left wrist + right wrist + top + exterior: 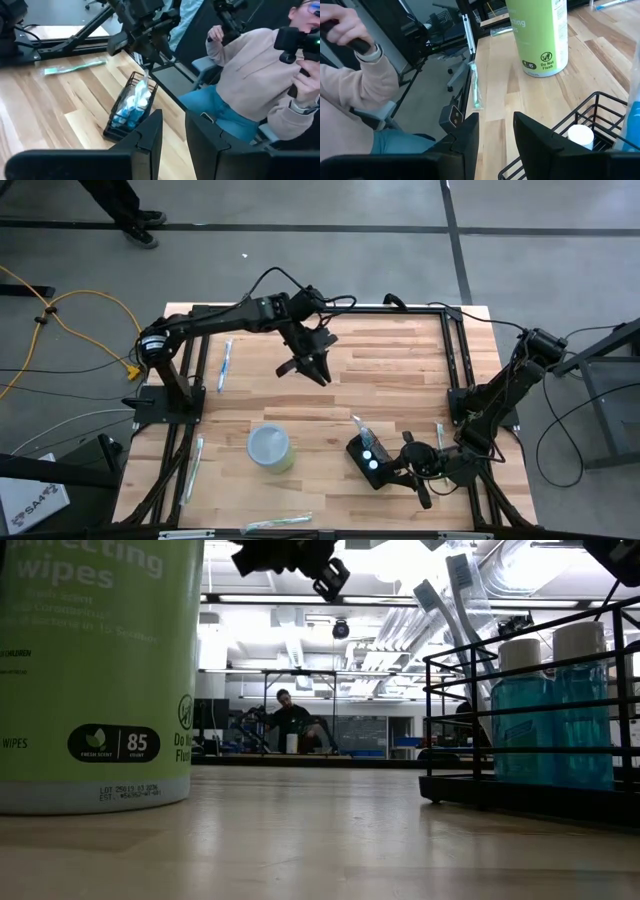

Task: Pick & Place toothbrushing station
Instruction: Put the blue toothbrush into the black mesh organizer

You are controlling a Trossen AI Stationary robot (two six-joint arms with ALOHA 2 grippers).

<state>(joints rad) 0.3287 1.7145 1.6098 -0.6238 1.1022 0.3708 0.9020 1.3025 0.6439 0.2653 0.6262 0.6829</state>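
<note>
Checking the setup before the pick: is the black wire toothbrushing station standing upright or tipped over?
Upright. The toothbrushing station sits flat on the table, with its blue bottles vertical and toothbrushes sticking up.

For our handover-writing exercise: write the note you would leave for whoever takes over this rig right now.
Left gripper: open, empty, hanging above the middle of the table.
Right gripper: open, well above the table, right beside the station, with only bare table showing between its fingers.
Station: black wire rack with blue bottles, upright on the table near the right arm, with the wipes tub to its left.
Done: the right gripper is at the station.
Left: grip it, lift it and place it. The target spot is not visible.
</note>
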